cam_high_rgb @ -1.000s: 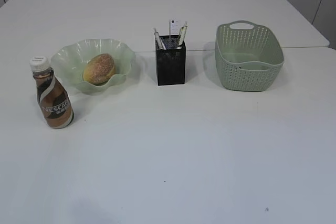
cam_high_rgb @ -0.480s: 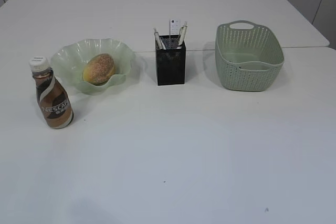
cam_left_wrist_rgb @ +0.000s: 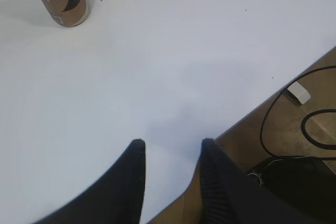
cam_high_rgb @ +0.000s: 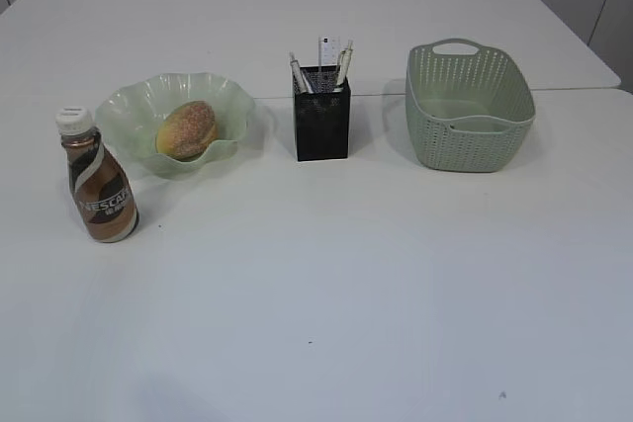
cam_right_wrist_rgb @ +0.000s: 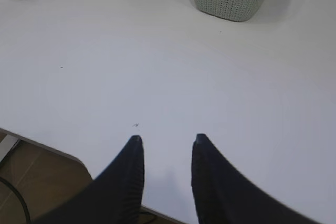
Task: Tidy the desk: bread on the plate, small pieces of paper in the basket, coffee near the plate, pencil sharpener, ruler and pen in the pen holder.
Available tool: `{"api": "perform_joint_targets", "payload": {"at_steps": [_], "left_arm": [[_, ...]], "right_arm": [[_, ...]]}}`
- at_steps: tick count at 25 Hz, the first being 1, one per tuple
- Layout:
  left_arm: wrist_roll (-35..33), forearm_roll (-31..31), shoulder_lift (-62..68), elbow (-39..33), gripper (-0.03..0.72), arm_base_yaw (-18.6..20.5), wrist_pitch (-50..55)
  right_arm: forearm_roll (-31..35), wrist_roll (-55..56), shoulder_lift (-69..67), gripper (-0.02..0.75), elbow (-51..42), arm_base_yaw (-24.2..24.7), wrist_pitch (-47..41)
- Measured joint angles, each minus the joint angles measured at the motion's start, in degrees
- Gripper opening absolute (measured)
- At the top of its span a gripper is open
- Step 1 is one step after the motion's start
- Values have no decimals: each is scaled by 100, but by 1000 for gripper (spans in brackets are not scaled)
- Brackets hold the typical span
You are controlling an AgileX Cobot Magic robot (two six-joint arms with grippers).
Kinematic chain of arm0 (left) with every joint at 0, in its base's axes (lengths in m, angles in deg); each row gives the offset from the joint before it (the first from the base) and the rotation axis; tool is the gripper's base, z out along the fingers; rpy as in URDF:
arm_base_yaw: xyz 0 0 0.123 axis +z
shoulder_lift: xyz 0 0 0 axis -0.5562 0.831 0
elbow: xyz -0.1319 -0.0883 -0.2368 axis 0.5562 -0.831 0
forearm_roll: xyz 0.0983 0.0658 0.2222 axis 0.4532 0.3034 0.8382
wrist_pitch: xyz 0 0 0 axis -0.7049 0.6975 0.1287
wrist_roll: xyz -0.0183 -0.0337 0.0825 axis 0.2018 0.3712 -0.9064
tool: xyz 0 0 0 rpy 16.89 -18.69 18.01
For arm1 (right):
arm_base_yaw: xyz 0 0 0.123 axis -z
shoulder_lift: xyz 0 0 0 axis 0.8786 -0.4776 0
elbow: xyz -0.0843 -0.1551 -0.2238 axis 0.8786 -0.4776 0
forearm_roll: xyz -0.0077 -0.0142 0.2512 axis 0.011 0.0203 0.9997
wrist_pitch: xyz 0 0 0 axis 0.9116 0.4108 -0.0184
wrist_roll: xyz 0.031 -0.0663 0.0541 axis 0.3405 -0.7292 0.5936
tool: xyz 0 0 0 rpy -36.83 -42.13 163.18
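While both hands hover empty over the near edge of the counter (cam_high_rgb: 326, 294), the scene reads thus:

Left hand (cam_left_wrist_rgb: 170, 148): two dark fingers partly spread, nothing between them, over the counter's edge; brown floor and black cables show beside it.
Right hand (cam_right_wrist_rgb: 165, 142): two dark fingers partly spread, nothing held, bare counter under the tips.
Bread (cam_high_rgb: 187, 129): one oval golden-brown bun with a pale speckled crust, lying inside the plate; not seen from the left hand's camera.
Plate (cam_high_rgb: 138, 106): one pale green translucent dish with a wavy rim, far ahead of the right hand and to its left, only its edge in that view.
Coffee (cam_high_rgb: 97, 185): one brown bottle with a white swirl label and white cap, upright, just beside the plate but apart from it; well ahead of the left hand, to its left.
Holder (cam_high_rgb: 321, 126): one black mesh square box, upright, far ahead of the right hand, slightly left.
In the holder: two pale pens (cam_high_rgb: 298, 73) leaning outward, and one clear ruler (cam_high_rgb: 327, 50) standing between them.
Basket (cam_high_rgb: 467, 111): one pale green woven-pattern basket with handle cutouts, far ahead of the right hand, slightly right; something small and pale lies inside, too unclear to name.
Sharpener: cannot tell where it is.
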Motion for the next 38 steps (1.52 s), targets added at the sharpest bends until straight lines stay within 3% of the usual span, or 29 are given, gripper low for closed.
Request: {"api": "perform_joint_targets", "payload": {"at_steps": [13, 21, 26, 29, 36, 38], "left_arm": [[0, 0, 0, 0, 239, 56, 0], [0, 0, -144, 0, 239, 1321, 0], [0, 0, -369, 0, 239, 2578, 0], [0, 0, -598, 0, 239, 3105, 0], [0, 0, -1146, 0, 239, 3578, 36], [0, 0, -1146, 0, 239, 3640, 36]], "right_arm": [[0, 0, 0, 260, 0, 95, 9], [0, 0, 0, 260, 0, 1168, 9], [0, 0, 0, 260, 0, 1735, 9], [0, 0, 0, 260, 0, 1819, 9], [0, 0, 0, 260, 0, 1845, 9], [0, 0, 0, 260, 0, 2081, 9]]}}
